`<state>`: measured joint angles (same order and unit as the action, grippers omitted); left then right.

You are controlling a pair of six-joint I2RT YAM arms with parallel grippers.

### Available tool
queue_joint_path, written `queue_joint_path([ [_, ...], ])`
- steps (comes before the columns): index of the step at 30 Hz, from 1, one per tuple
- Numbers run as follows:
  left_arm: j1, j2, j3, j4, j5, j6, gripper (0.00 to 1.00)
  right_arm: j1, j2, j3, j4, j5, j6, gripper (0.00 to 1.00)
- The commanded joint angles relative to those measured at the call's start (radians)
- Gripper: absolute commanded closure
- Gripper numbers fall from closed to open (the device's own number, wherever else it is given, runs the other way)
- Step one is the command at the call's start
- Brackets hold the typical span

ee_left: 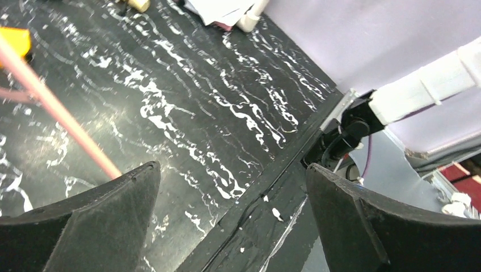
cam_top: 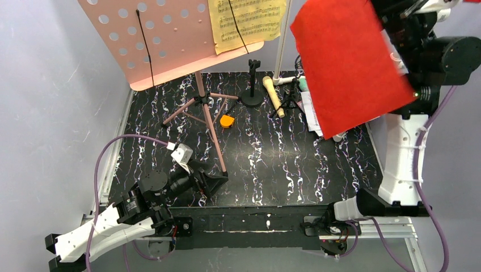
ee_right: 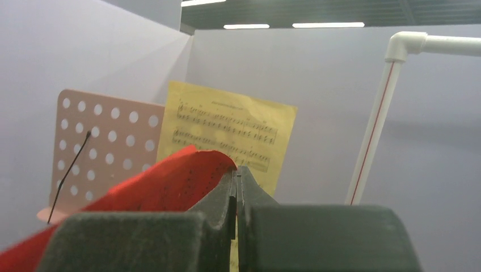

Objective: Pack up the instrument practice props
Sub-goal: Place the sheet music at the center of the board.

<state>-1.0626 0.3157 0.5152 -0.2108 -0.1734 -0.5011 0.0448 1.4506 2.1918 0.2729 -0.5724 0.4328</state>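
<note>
Left gripper wide (right gripper tight)

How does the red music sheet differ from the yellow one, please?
The red sheet is pinched in the shut right tool, held aloft; the yellow sheet rests on the pink board. From above, the red sheet looks blank, the yellow sheet shows staves. Both are paper.

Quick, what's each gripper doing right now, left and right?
Left gripper: open, holding nothing.
Right gripper: shut on the red music sheet.
</note>
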Motion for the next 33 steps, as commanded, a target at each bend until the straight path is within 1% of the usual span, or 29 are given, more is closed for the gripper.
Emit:
queue_joint_path([
  [1, -0.002, 0.055, 0.051, 0.163, 0.127, 0.17, 0.0, -0.006, -0.132, -0.137, 0.024, -0.131, -0.029, 0.99],
  [3, -0.002, 0.087, 0.063, 0.217, 0.152, 0.238, 0.0, -0.005, -0.206, -0.261, 0.019, -0.193, -0.03, 0.99],
  [4, -0.003, 0.105, 0.072, 0.246, 0.164, 0.268, 0.0, -0.006, -0.242, -0.35, 0.01, -0.218, -0.032, 0.99],
  [7, -0.001, 0.171, 0.115, 0.267, 0.173, 0.34, 0.0, -0.006, -0.356, -0.541, -0.035, -0.288, -0.057, 0.99],
  [9, -0.002, 0.219, 0.14, 0.268, 0.173, 0.367, 0.0, -0.005, -0.421, -0.647, -0.114, -0.326, -0.124, 0.99],
  [10, -0.001, 0.246, 0.15, 0.268, 0.2, 0.372, 0.0, -0.006, -0.446, -0.689, -0.172, -0.347, -0.182, 0.99],
  [12, -0.002, 0.294, 0.163, 0.268, 0.207, 0.362, 0.0, -0.006, -0.479, -0.732, -0.349, -0.37, -0.344, 0.99],
  [16, -0.002, 0.363, 0.151, 0.274, 0.199, 0.328, 0.0, -0.005, -0.504, -0.752, -0.666, -0.378, -0.644, 0.99],
  [20, -0.002, 0.4, 0.118, 0.284, 0.188, 0.272, 0.0, -0.005, -0.514, -0.768, -0.832, -0.346, -0.818, 0.99],
  [23, -0.002, 0.417, 0.097, 0.289, 0.188, 0.257, 0.0, -0.005, -0.504, -0.787, -0.875, -0.309, -0.827, 0.99],
  [28, -0.002, 0.472, 0.028, 0.316, 0.14, 0.274, 0.0, -0.005, -0.515, -0.88, -0.807, -0.272, -0.676, 0.99],
  [30, -0.002, 0.489, 0.004, 0.337, 0.13, 0.242, 0.0, -0.006, -0.517, -0.903, -0.801, -0.222, -0.643, 0.99],
  [33, -0.002, 0.494, -0.034, 0.381, 0.094, 0.154, 0.0, -0.006, -0.495, -0.909, -0.861, -0.109, -0.655, 0.99],
])
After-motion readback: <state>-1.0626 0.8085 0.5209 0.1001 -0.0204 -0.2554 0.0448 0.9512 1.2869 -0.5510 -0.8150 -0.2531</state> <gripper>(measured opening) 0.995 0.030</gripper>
